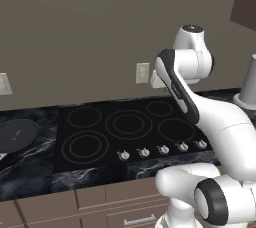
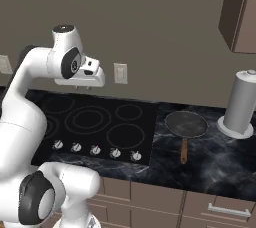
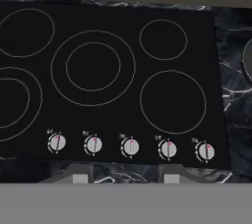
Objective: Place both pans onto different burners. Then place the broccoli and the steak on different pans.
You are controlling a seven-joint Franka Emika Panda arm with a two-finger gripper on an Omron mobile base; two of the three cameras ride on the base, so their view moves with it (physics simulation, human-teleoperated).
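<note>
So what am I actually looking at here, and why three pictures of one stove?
The white jointed thing is a robot arm in a computer-rendered kitchen. Two pictures come from cameras behind it, one on its left and one on its right. The third comes from a camera on its hand, looking down at the black glass cooktop with its ring-shaped burners and a row of silver knobs.

On the counter left of the cooktop lies a plain black pan. On the right sits a speckled pan with a wooden handle, and beyond it a tall grey cylinder. No burner has anything on it yet.

The gripper hovers above the stove, its jaws holding nothing.
</note>
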